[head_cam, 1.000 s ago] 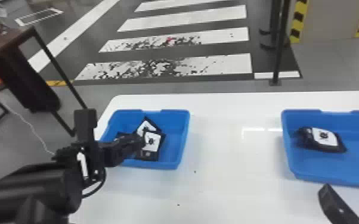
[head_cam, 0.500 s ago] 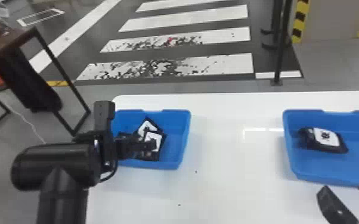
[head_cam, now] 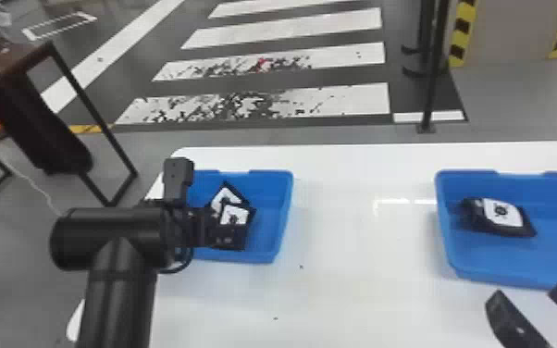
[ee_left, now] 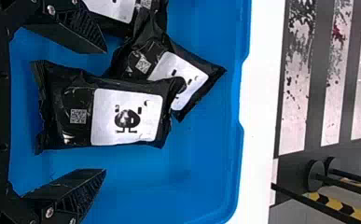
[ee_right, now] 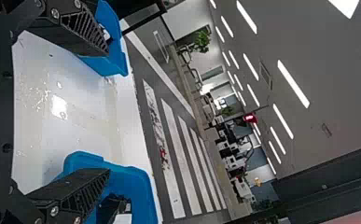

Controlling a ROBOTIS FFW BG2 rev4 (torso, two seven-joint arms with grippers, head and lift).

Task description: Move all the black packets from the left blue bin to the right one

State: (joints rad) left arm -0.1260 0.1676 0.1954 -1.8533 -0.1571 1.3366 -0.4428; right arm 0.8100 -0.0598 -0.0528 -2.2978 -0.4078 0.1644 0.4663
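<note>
My left gripper (head_cam: pixel 226 236) hangs over the left blue bin (head_cam: pixel 282 217). In the left wrist view the left gripper (ee_left: pixel 106 112) stands open, one black packet (ee_left: pixel 127 116) lying between its spread fingers. A second packet (ee_left: pixel 183 79) lies partly under that one, and part of a third packet (ee_left: pixel 115 11) shows beside the upper finger. The right blue bin (head_cam: pixel 448 250) holds a black packet (head_cam: pixel 502 213) with a white label. Near that bin's front edge is my right gripper (head_cam: pixel 527 296), idle and open; the right wrist view has the right gripper (ee_right: pixel 108 112) with its fingers wide apart.
Both bins stand on a white table (head_cam: pixel 361 277) with a wide stretch of tabletop between them. A dark side table (head_cam: pixel 9 60) stands on the floor to the left. Beyond the far edge are a black post (head_cam: pixel 432 83) and striped floor markings.
The left arm has shifted to the right, its wrist now nearer the left bin and its gripper further over the packets. The right gripper has barely moved.
</note>
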